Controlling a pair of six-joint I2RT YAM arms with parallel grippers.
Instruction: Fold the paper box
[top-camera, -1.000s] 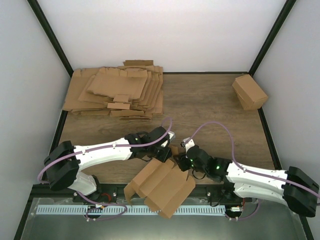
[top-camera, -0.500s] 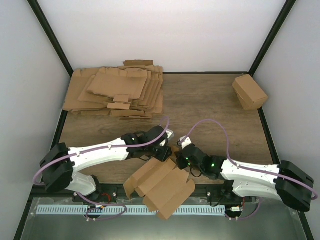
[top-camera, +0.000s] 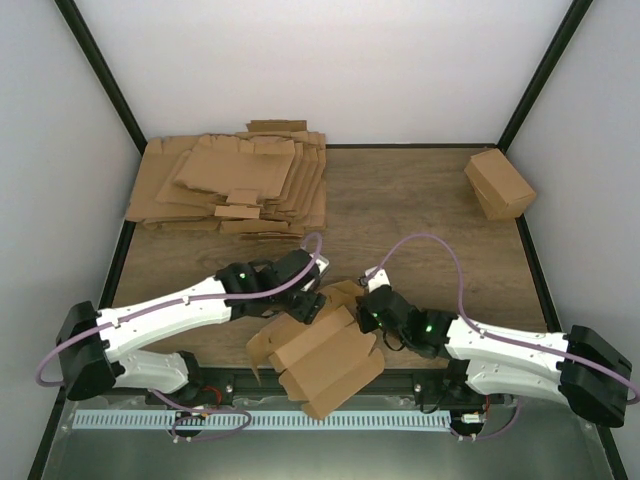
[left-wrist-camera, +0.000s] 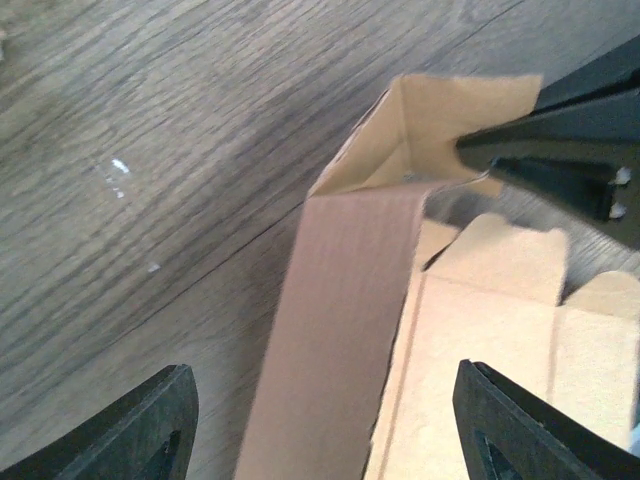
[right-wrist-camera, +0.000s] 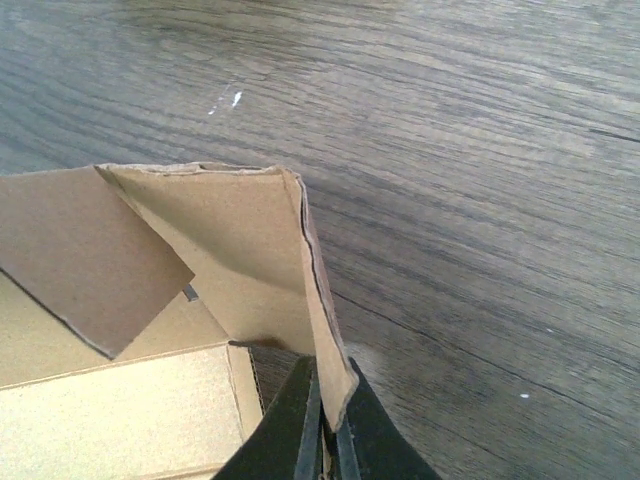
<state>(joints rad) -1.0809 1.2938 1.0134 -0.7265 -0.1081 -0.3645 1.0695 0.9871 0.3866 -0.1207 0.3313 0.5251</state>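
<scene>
Inside right gripper: paper box flap.

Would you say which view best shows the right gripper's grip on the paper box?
Right wrist: the right gripper is shut on a flap of the paper box. Left wrist shows the pinch side-on; the top view hides it.

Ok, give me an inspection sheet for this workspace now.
Surface: wooden table, bare grain showing.
Job's things: paper box, half-formed, at the near edge between the arms.
Clutter: pile of flat sheets far left; brown carton far right.
Claws: left claw open, straddling a box wall; right claw shut on a box flap.
Cables: purple cable arcs over each arm.
Surroundings: white walls, black frame posts.
</scene>
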